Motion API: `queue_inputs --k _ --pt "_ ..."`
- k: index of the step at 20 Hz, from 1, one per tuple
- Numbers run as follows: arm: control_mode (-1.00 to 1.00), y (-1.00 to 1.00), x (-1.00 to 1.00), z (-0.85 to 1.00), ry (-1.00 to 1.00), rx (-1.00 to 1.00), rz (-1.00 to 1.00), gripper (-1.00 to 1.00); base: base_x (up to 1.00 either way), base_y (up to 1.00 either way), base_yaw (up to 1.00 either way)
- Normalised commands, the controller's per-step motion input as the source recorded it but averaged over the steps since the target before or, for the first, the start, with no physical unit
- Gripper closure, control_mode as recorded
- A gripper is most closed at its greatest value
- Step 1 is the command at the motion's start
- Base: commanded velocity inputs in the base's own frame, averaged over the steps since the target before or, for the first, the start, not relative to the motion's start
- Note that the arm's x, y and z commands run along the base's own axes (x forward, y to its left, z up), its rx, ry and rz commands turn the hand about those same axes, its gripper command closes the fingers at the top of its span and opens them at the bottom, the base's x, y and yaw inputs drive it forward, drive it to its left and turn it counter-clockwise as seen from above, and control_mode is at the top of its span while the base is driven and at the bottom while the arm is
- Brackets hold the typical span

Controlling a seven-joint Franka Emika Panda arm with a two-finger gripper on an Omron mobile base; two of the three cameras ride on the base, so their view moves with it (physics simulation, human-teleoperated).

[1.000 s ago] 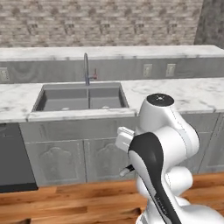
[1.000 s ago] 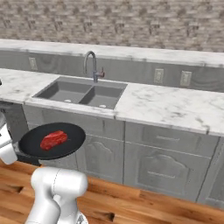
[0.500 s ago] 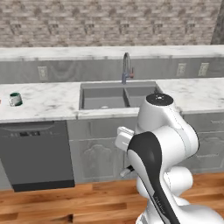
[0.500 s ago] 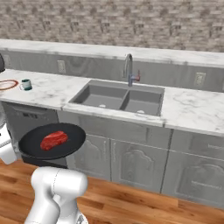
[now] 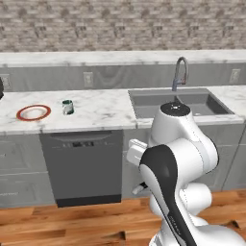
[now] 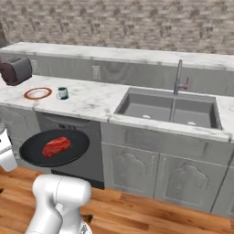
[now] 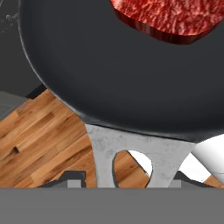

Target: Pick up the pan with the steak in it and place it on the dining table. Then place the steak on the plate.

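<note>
Right base view: round black frying pan (image 6: 54, 147) rides level above the wood floor (image 6: 137, 215), before the dishwasher, red raw steak chunk (image 6: 56, 146) near its centre, long axis slanting up-right. Hand view: its grey-tipped handle (image 7: 135, 158) points toward the camera; finger spread cannot be told.

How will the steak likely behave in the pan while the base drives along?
The steak lies loose on the pan's smooth black floor, so it may slide if the pan tilts. It looks like a flat chunk, unlikely to roll. The pan is carried level above the wood floor, and its shallow rim should probably contain small shifts.
</note>
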Motion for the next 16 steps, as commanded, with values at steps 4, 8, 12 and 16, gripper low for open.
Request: queue_inputs --k 4,8,12,16 --pt "1.0 0.0 0.0 0.0 0.0 0.0 0.0 1.0 0.12 1.0 0.0" --pt "1.0 0.0 0.0 0.0 0.0 0.0 0.0 1.0 0.11 1.0 0.0" --pt "1.0 0.0 0.0 0.0 0.0 0.0 0.0 1.0 0.11 1.0 0.0" --pt "1.0 0.0 0.0 0.0 0.0 0.0 0.0 1.0 0.08 1.0 0.0"
